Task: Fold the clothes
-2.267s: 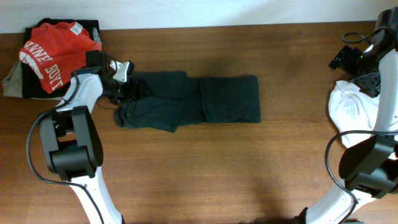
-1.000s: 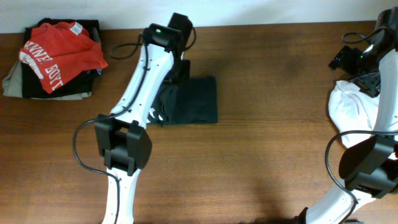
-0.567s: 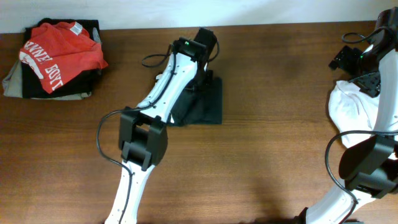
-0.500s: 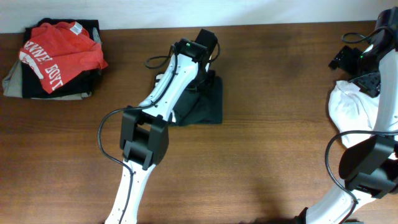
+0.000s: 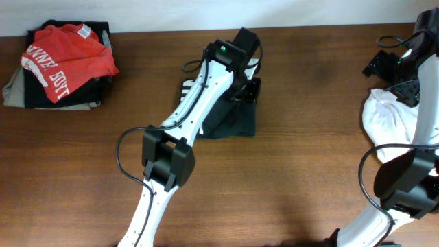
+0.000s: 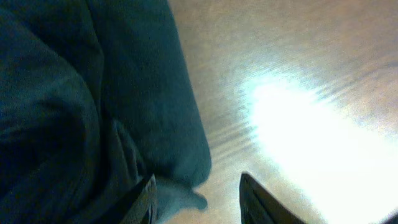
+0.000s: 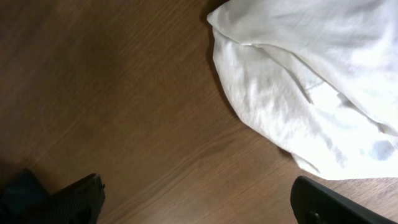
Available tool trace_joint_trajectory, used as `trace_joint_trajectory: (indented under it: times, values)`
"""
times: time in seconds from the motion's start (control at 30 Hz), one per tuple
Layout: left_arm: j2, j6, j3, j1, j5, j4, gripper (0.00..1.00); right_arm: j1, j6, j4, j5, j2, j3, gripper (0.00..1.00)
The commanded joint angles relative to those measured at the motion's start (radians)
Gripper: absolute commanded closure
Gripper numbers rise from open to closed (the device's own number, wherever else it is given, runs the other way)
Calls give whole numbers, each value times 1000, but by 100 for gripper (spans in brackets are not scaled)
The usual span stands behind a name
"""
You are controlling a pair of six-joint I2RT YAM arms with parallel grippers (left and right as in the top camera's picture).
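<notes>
The dark greenish-black T-shirt [image 5: 232, 122] lies folded into a compact bundle at the table's middle, with a bit of white lettering [image 5: 186, 89] showing at its left edge. My left gripper [image 5: 251, 88] hovers over the bundle's right end. In the left wrist view the shirt [image 6: 74, 106] fills the left side. The left gripper [image 6: 198, 200] is open there, and a small corner of cloth lies loose beside the left finger [image 6: 147, 198]. My right gripper [image 7: 199, 208] stands wide open over bare wood, far right [image 5: 383, 63].
A stack of folded clothes topped by a red T-shirt [image 5: 63, 53] sits at the back left corner. A crumpled white garment [image 5: 387, 123] lies at the right edge, also in the right wrist view [image 7: 311, 87].
My left arm swept rightward, carrying the shirt's left end over the rest into a smaller bundle. Its jaws then parted and let go of the cloth. The right arm stayed still.
</notes>
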Motion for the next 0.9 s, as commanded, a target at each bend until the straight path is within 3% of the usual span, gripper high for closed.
trace_joint_trajectory:
  times: [0.0,0.03,0.07,0.13,0.2,0.33,0.4,0.5,0.6,0.7,0.77,0.87]
  values:
    - [-10,-27,280,72,-346,-232,57,-3,2,1,12,-5,3,1]
    - [-10,-27,356,108,-383,-301,54,-3,2,1,12,-5,3,1]
    - [-21,0,402,173,-320,-323,25,-3,2,1,12,-5,3,1]
    - [-21,16,375,253,-174,-323,25,-3,2,1,12,-5,3,1]
    - [-21,16,243,290,-151,-323,25,-3,2,1,12,-5,3,1]
    - [-20,32,87,255,-74,-317,21,-3,2,1,12,-5,3,1]
    - [-20,66,2,240,24,-272,16,-3,2,1,12,-5,3,1]
    - [-13,69,-87,216,115,-183,16,-3,2,1,12,-5,3,1]
    - [-13,68,-89,188,115,-161,41,-3,2,1,12,-5,3,1]
    - [-13,72,-89,154,114,-153,81,-3,2,1,12,-5,3,1]
    - [-13,72,-89,139,115,-153,90,-3,2,1,12,-5,3,1]
    - [-15,73,-32,92,114,-158,89,-3,2,1,12,-5,3,1]
